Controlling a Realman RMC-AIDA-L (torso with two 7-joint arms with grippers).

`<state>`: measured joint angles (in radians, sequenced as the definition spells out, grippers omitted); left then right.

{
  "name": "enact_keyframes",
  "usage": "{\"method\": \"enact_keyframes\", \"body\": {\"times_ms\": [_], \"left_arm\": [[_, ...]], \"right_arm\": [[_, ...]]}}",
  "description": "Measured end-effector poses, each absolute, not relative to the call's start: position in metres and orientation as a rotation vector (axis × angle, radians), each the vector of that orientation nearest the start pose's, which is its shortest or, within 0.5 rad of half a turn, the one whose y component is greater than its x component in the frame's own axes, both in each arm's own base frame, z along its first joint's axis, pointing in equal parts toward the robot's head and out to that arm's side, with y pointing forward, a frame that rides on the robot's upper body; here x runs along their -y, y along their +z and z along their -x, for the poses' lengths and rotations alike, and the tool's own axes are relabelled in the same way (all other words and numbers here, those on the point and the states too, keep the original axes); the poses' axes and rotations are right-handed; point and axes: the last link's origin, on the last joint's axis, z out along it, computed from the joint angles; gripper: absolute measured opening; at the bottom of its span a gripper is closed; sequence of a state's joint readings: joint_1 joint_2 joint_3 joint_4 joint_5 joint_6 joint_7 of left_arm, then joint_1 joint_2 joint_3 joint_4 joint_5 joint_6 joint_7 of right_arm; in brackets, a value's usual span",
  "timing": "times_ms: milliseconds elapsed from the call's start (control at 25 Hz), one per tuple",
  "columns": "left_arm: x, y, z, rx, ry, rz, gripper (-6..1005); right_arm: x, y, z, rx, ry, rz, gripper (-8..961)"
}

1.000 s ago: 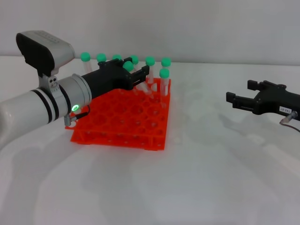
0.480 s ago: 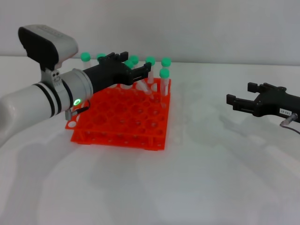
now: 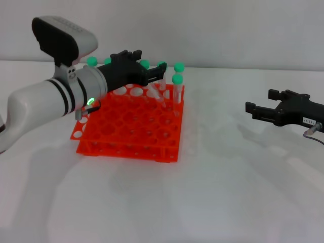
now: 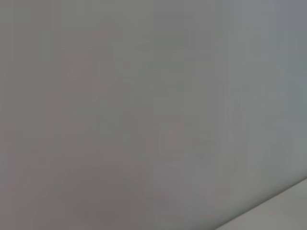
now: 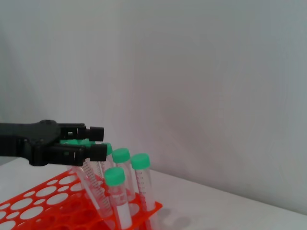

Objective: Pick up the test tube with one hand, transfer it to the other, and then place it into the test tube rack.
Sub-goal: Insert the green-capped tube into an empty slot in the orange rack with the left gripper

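Head, left wrist and right wrist views of a white tabletop (image 3: 228,192) set against a plain, pale grey wall (image 3: 228,30). The test tube rack (image 3: 126,126), orange-red and two-tiered, stands on the table on the robot's left; several green-capped tubes (image 3: 178,76) stand in its far rows. The left gripper (image 3: 158,74), black on a silver wrist with a lit green ring, reaches over the far part of the rack, level with the caps. The test tube (image 3: 156,93) slants down from this gripper, with its lower end in a far hole of the rack. In the right wrist view its cap lies behind the left gripper (image 5: 98,141) and its clear body (image 5: 91,184) leans beside three standing tubes (image 5: 119,165). The gripper has let the tube go. The right gripper (image 3: 260,100), slim and all black, hovers above bare table well to the right of the rack, jaws parted and empty. The left wrist view shows wall and a corner of the table.
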<state>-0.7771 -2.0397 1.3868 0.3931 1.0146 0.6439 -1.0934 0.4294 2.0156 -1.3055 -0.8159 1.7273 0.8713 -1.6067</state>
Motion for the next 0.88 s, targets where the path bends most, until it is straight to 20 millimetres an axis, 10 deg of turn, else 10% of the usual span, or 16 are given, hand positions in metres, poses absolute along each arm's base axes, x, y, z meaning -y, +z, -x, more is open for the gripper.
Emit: {"method": "enact_keyframes", "body": {"times_ms": [880], "left_arm": [[-0.46,-0.029,0.171,0.4,-0.625,2.19,818]], "right_arm": [[-0.397,0.011,-0.249,-0.695,0.604,2.277,855]]}}
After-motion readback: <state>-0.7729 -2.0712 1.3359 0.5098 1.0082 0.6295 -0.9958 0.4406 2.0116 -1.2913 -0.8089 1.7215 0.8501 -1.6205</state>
